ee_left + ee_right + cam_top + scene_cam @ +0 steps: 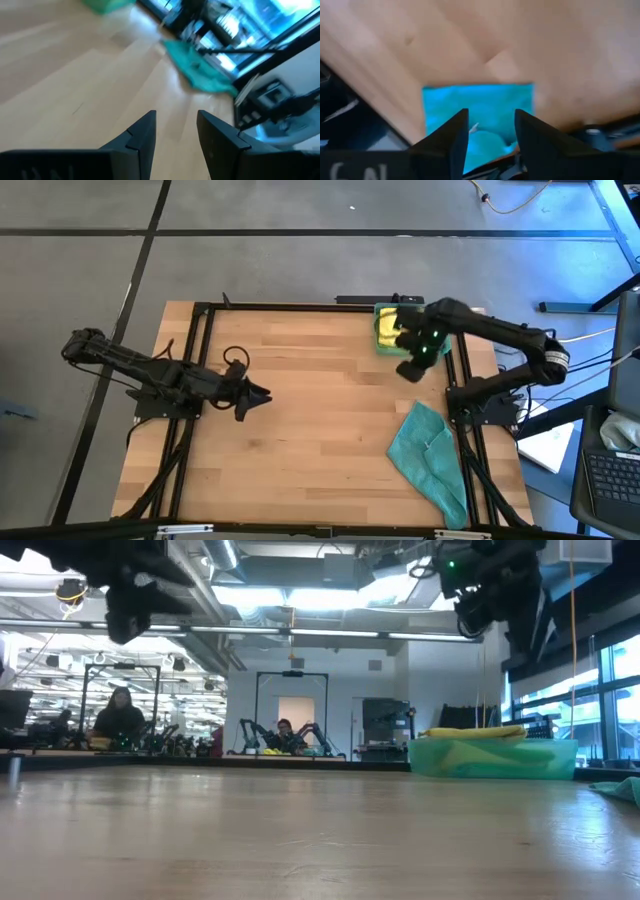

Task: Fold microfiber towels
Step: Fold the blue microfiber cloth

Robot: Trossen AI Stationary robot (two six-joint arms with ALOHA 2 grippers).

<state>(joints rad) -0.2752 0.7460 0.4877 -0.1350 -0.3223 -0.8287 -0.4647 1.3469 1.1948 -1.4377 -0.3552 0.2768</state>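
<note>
The right arm reaches from its base at the table's [300, 410] right edge toward the far right corner, its gripper [412, 368] raised above the wood just beside the tray [383, 330]. In the right wrist view its fingers [452, 135] stand apart with nothing between them, over a square patch that looks blue-green there; whether that is the tray or a cloth is hard to say from that view. The left arm stretches in from the left edge, its gripper [256, 396] held over the left half of the table, fingers [142, 135] also parted and empty.

The tray sits at the far edge near the right corner, with yellow towels [386, 328] in it. The low view shows the tray's pale side wall [490, 757] with yellow cloth heaped above its rim, which the high view hides partly under the arm. A teal towel [428, 455] lies crumpled by the right edge, toward the near corner, its tip lying on the table by the near frame. The middle and near left of the table are bare wood. People sit in the room behind.
</note>
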